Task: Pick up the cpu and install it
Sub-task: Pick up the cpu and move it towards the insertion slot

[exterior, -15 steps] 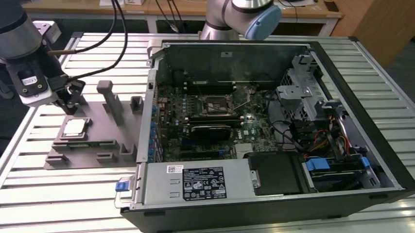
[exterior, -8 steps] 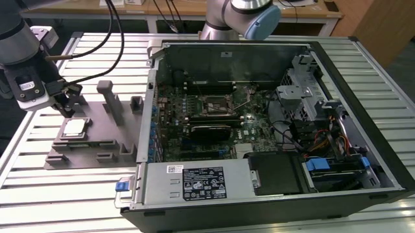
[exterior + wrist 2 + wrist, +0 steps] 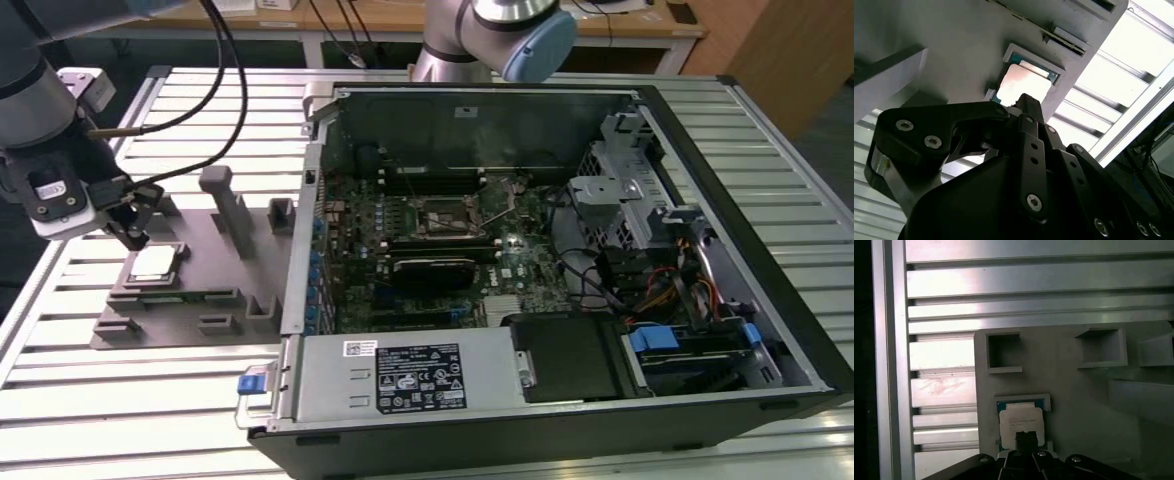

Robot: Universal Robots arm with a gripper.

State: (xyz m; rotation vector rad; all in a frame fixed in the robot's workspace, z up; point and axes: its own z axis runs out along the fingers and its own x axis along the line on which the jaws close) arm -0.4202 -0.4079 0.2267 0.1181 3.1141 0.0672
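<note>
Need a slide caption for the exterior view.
Claw low over the cpu seated in its grey holder, beside the open computer case on the slatted table.

Space above the cpu (image 3: 151, 263) stood open save for the gripper (image 3: 134, 238). A grey post (image 3: 222, 200) stood near; the case wall (image 3: 318, 130) rose beyond.

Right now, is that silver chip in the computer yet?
Out: the cpu lies flat in the grey holder beside the case, tool close above.
</note>
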